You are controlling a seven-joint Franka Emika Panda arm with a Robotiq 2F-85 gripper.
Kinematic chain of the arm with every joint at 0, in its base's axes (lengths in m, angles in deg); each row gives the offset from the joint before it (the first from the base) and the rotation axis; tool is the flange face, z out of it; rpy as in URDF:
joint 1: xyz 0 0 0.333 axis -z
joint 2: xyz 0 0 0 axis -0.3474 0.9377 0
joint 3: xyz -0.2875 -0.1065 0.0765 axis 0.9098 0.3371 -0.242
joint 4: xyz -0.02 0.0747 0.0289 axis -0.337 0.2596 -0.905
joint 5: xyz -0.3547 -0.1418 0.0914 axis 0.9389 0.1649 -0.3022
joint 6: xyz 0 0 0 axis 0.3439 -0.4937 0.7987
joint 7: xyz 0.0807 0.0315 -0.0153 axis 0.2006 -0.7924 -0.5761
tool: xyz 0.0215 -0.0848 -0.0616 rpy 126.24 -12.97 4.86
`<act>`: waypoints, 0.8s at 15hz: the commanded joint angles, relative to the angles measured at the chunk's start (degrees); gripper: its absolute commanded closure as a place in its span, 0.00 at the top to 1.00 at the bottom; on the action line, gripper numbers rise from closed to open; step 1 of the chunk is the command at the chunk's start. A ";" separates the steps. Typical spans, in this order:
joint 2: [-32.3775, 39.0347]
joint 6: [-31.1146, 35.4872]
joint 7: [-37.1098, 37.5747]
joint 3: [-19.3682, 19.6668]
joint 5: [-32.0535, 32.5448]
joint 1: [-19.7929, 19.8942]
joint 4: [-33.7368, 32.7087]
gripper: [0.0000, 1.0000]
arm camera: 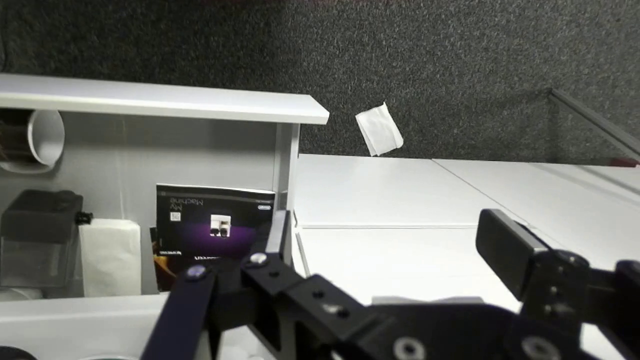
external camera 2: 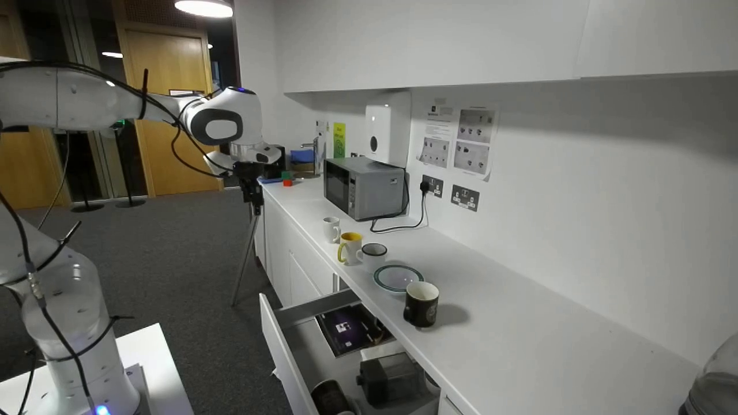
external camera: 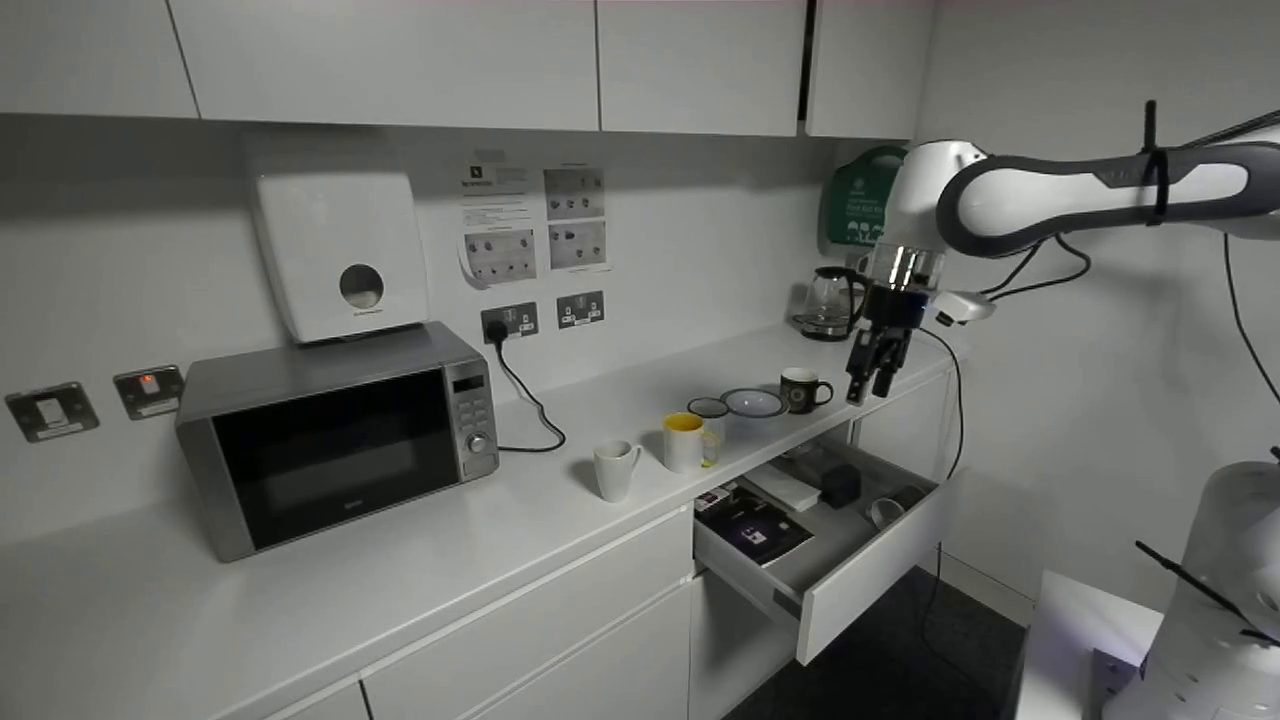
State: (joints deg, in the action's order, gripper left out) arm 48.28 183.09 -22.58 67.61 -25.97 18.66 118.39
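Observation:
My gripper (external camera: 868, 385) (arm camera: 385, 225) stands open and holds nothing; its fingers (arm camera: 510, 250) are wide apart in the wrist view. It hangs in the air above the level of a pulled-out white drawer (external camera: 880, 570). Inside the drawer lie a dark booklet (arm camera: 217, 220), a pale packet (arm camera: 111, 260), a dark box with a clear part (arm camera: 42, 217) and a dark mug on its side (arm camera: 47, 137). Along the counter's front edge stand a white mug (external camera: 615, 470), a mug with yellow inside (external camera 2: 350, 251), a black-rimmed white mug (external camera 2: 373, 257), a rimmed dish (external camera 2: 398, 278) and a black mug (external camera 2: 421, 304).
A microwave (external camera: 340, 430) sits on the white counter (external camera: 560, 540), its cord running to the wall socket. Farther along is a glass kettle (external camera: 830, 305). Wall cabinets (external camera: 400, 60) overhang the counter. On the carpet lies a folded white paper (arm camera: 380, 130); a tripod leg (external camera 2: 245, 259) stands near the cabinets.

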 commanded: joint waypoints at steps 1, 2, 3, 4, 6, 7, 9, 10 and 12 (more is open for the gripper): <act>5.13 2.71 -6.74 0.11 0.23 -1.67 -3.43 1.00; 6.59 3.11 -8.21 0.07 0.54 -1.95 -4.40 1.00; 8.16 3.49 -9.46 0.02 0.82 -2.15 -5.52 1.00; 9.59 4.03 -10.93 0.11 0.67 -2.42 -6.54 1.00; 12.41 5.03 -13.91 0.31 0.22 -2.86 -8.67 1.00; 14.00 5.33 -15.51 0.43 -0.06 -3.00 -9.96 1.00; 16.94 5.49 -17.99 0.53 -0.73 -3.01 -12.45 1.00; 18.32 5.37 -18.89 0.51 -0.93 -2.90 -13.59 1.00; 21.05 5.52 -19.32 0.49 -1.70 -2.52 -15.68 1.00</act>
State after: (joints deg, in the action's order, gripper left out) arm 64.60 188.10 -39.40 67.50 -25.98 16.30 107.41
